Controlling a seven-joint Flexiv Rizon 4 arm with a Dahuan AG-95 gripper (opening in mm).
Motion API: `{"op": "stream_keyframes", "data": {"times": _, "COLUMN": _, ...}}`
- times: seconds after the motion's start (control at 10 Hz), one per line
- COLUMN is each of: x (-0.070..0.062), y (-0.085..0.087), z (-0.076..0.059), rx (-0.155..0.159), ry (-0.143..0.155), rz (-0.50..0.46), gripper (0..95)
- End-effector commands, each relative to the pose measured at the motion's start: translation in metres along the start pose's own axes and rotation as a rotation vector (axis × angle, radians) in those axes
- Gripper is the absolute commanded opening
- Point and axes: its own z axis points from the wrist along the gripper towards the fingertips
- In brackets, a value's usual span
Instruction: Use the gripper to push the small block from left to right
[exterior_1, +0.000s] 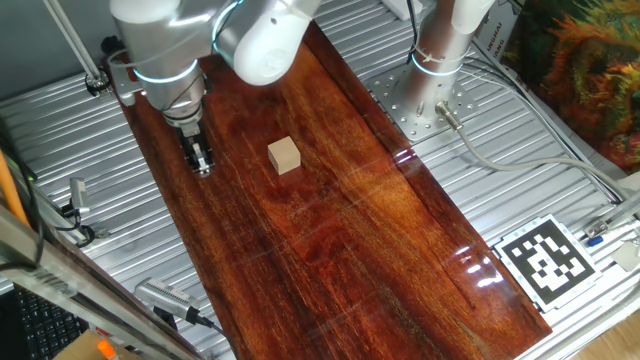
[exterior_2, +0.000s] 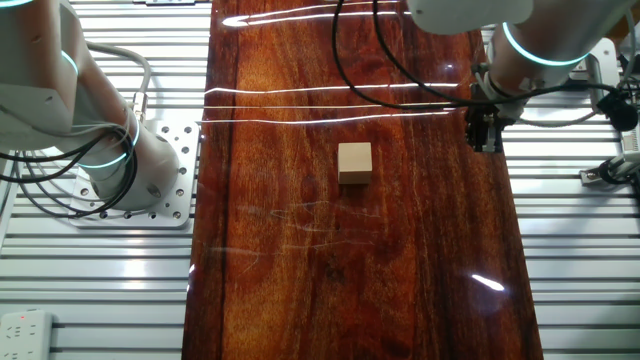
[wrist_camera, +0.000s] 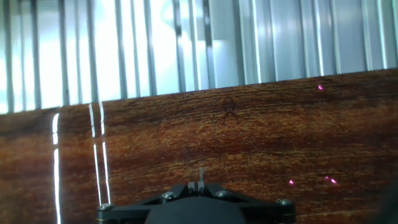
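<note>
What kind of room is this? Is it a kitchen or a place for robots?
It looks like a robot lab bench, not a kitchen. A robot arm's gripper hangs over a shiny wooden board on a ribbed metal table, with a small block to push and a black-and-white printed marker nearby.

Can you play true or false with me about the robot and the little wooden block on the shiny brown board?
1. The gripper is squeezing the small block. False: they are apart, with bare board between them.
2. The small block sits on the dark wooden board. True.
3. The black-and-white square marker lies on the wooden board. False: it lies on the ribbed metal table beside the board.
4. The hand view shows the block right in front of the fingers. False: it shows only board and metal table.
5. The gripper is near one long edge of the board. True.
</note>
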Motion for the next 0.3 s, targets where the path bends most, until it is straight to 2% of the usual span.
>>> {"op": "stream_keyframes", "data": {"times": 0.1, "x": 0.0028, "y": -0.0014, "z": -0.0012, "rx": 0.012, "ry": 0.003, "rz": 0.052, "gripper": 0.0}}
{"op": "stream_keyframes", "data": {"times": 0.3, "x": 0.0028, "y": -0.0014, "z": -0.0012, "rx": 0.01, "ry": 0.007, "rz": 0.042, "gripper": 0.0}}
